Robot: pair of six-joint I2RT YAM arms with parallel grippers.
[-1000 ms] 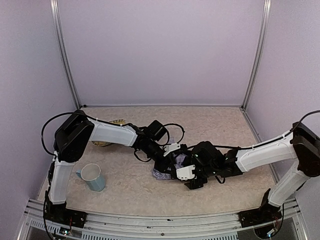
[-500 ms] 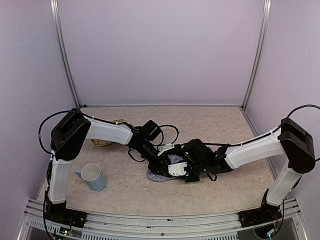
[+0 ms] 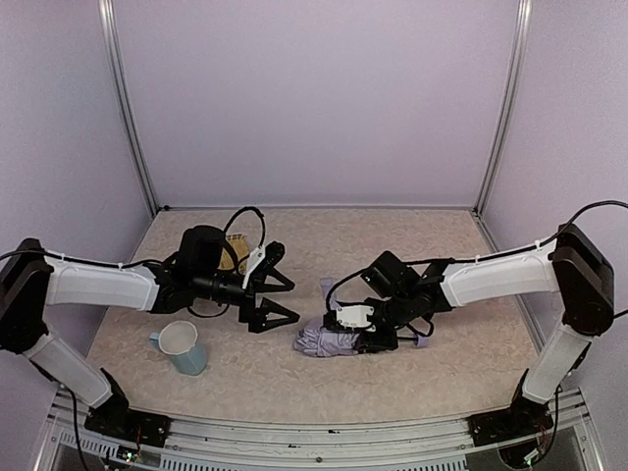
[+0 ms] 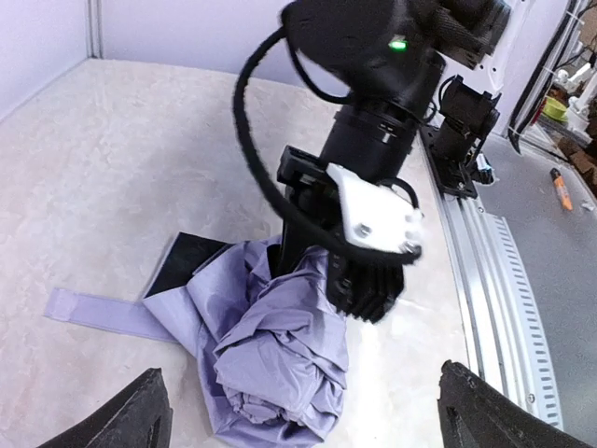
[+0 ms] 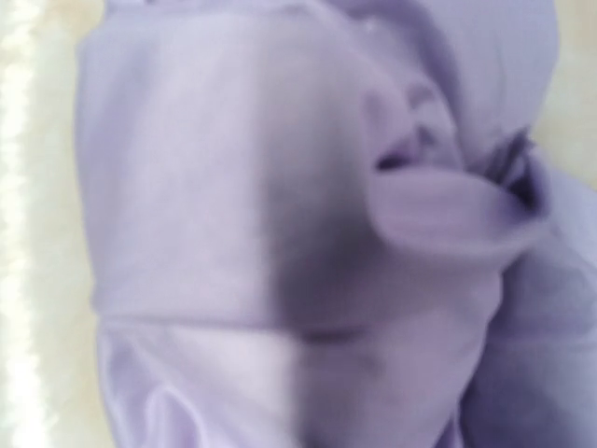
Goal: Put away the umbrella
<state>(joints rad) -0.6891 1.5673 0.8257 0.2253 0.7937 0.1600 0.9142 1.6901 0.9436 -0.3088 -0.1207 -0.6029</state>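
Observation:
The umbrella (image 3: 326, 340) lies folded on the table as a crumpled lavender bundle, with a strap (image 3: 325, 289) sticking out toward the back. In the left wrist view the umbrella (image 4: 280, 341) shows a patch of black lining (image 4: 187, 266) and its flat strap (image 4: 93, 308). My right gripper (image 3: 365, 332) comes down from the right and is shut on the bundle's right end; its black fingers (image 4: 364, 275) sink into the fabric. Lavender cloth (image 5: 280, 233) fills the right wrist view and hides the fingers there. My left gripper (image 3: 291, 298) hangs wide open, apart to the left of the umbrella, holding nothing.
A pale blue mug (image 3: 182, 348) stands near the front left, under my left forearm. A yellowish object (image 3: 234, 252) lies behind the left arm. The metal rail (image 4: 494, 280) runs along the table's near edge. Side walls close in both sides.
My left gripper has opened, let go of the umbrella and drawn back to the left. My right gripper has closed on the bundle.

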